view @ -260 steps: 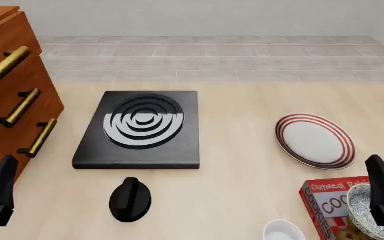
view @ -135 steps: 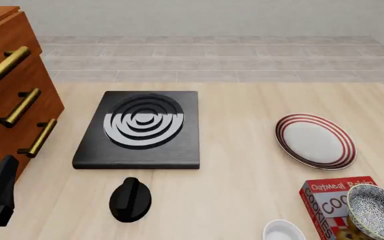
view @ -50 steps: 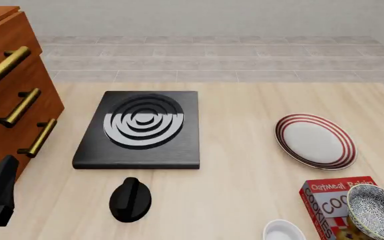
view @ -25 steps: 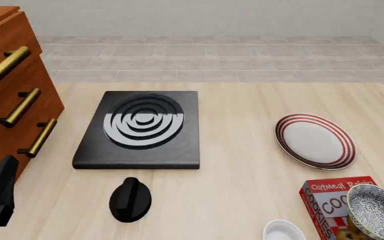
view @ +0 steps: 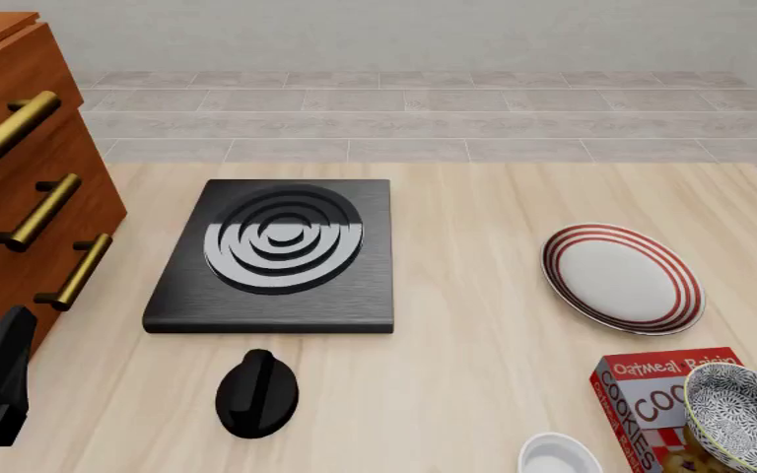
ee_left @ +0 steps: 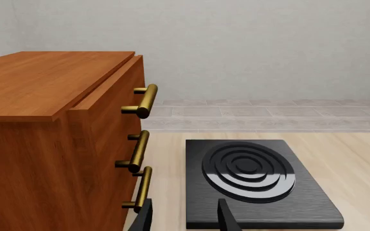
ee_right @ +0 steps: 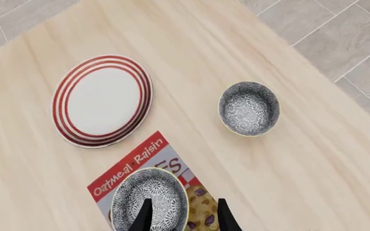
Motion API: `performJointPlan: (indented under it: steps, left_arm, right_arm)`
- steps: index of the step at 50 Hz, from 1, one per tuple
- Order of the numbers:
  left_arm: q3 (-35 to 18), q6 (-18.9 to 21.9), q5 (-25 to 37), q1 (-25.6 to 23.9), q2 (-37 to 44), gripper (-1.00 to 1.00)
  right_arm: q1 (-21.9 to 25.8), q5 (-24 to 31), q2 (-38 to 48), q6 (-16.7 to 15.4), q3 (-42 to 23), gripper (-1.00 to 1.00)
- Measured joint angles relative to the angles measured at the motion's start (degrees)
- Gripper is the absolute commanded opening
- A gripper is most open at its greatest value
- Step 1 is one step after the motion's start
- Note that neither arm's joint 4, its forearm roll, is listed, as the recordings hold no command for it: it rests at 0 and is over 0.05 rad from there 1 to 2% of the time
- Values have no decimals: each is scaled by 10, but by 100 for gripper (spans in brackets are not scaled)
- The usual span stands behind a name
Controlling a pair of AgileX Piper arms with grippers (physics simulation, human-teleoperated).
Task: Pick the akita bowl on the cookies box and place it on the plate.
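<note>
The akita bowl, speckled blue-grey, sits on the red cookies box at the table's near right. The red-ringed plate lies flat just beyond the box with nothing on it. My right gripper hovers high above the bowl and box, open and holding nothing; it does not show in the front view. My left gripper is open near the cabinet, far from the bowl.
A second speckled bowl stands on the bare table near its right edge. A plain white bowl sits left of the box. A black stove, its knob and a wooden drawer cabinet fill the left.
</note>
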Motion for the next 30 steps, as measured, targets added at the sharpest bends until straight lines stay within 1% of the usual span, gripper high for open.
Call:
performJointPlan:
  steps: [30]
  left_arm:
    - [0,0,0,0,0,100]
  right_arm:
    - [16,-33,1,19,46,100]
